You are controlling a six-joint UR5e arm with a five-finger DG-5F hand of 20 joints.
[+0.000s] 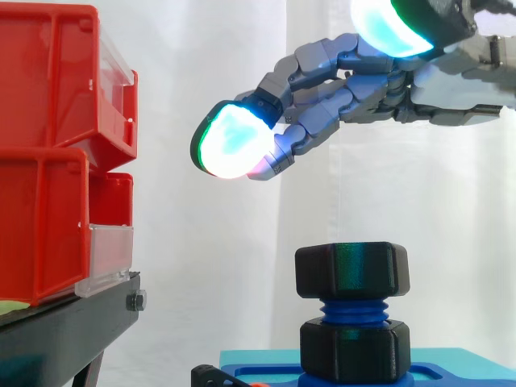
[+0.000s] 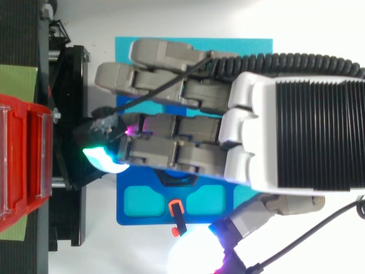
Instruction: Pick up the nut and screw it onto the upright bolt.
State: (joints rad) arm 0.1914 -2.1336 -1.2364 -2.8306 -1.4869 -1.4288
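A black hex nut (image 1: 351,271) sits on top of the upright blue threaded bolt (image 1: 351,310), a short band of thread showing beneath it. A second black hex piece (image 1: 355,349) rings the bolt's foot on the blue base plate (image 1: 451,375). My hand (image 1: 379,93) hovers well above the nut, reaching left with its fingers stretched out and relaxed, holding nothing. One glowing fingertip (image 1: 234,141) hangs up and to the left of the nut. From above, the hand (image 2: 188,137) covers the bolt and nut.
Stacked red bins (image 1: 48,161) on a black stand (image 1: 64,330) rise at the left, close to the fingertips. The blue base plate (image 2: 142,214) lies on a cyan mat (image 2: 251,45) and carries a small orange clip (image 2: 177,208).
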